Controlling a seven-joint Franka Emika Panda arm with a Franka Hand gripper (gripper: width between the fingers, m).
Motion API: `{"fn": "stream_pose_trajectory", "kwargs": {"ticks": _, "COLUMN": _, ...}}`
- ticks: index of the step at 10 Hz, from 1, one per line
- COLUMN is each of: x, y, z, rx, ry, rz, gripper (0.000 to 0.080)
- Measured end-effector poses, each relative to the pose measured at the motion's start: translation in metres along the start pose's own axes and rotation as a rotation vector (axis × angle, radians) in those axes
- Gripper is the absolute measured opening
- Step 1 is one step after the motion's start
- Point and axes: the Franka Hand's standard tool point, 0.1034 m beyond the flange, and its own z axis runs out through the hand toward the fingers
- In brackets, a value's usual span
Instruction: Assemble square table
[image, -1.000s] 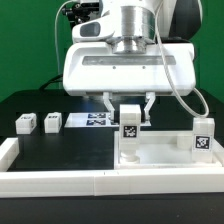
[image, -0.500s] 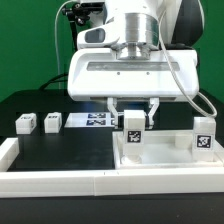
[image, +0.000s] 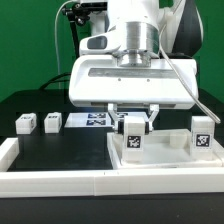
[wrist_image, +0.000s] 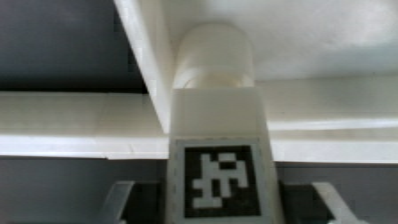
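Leg (image: 133, 143) upright inside tabletop (image: 170, 160) tray, long axis vertical; my hand (image: 134, 124) half-closed, clamping leg's top.

Crowded on one side, open on the other
The hand (image: 134, 122) is filling the space above the tabletop (image: 165, 162), gripping an upright leg (image: 133, 140); a second leg (image: 203, 137) is standing at the exterior view's right; bare worktop (image: 70, 150) is lying open between the tabletop and two loose legs (image: 25, 122).
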Motion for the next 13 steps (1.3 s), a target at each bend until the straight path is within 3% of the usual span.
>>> {"fn": "stream_pose_trajectory", "kwargs": {"ticks": 1, "x": 0.000, "y": 0.000, "z": 0.000, "rx": 0.001, "ry": -0.002, "rz": 0.000, "gripper": 0.0291}}
{"fn": "stream_pose_trajectory", "kwargs": {"ticks": 2, "x": -0.002, "y": -0.001, "z": 0.001, "rx": 0.003, "ry": -0.014, "rz": 0.000, "gripper": 0.0366}}
{"fn": "stream_pose_trajectory", "kwargs": {"ticks": 3, "x": -0.002, "y": -0.001, "z": 0.001, "rx": 0.003, "ry": -0.015, "rz": 0.000, "gripper": 0.0502}}
{"fn": "stream_pose_trajectory", "kwargs": {"ticks": 4, "x": -0.002, "y": -0.001, "z": 0.001, "rx": 0.003, "ry": -0.016, "rz": 0.000, "gripper": 0.0502}}
{"fn": "stream_pose_trajectory", "kwargs": {"ticks": 5, "x": -0.002, "y": -0.001, "z": 0.001, "rx": 0.003, "ry": -0.016, "rz": 0.000, "gripper": 0.0618}}
{"fn": "stream_pose_trajectory", "kwargs": {"ticks": 10, "x": -0.002, "y": 0.001, "z": 0.001, "rx": 0.004, "ry": -0.026, "rz": 0.000, "gripper": 0.0648}}
{"fn": "stream_pose_trajectory", "kwargs": {"ticks": 13, "x": 0.016, "y": 0.009, "z": -0.019, "rx": 0.015, "ry": -0.056, "rz": 0.018, "gripper": 0.0648}}
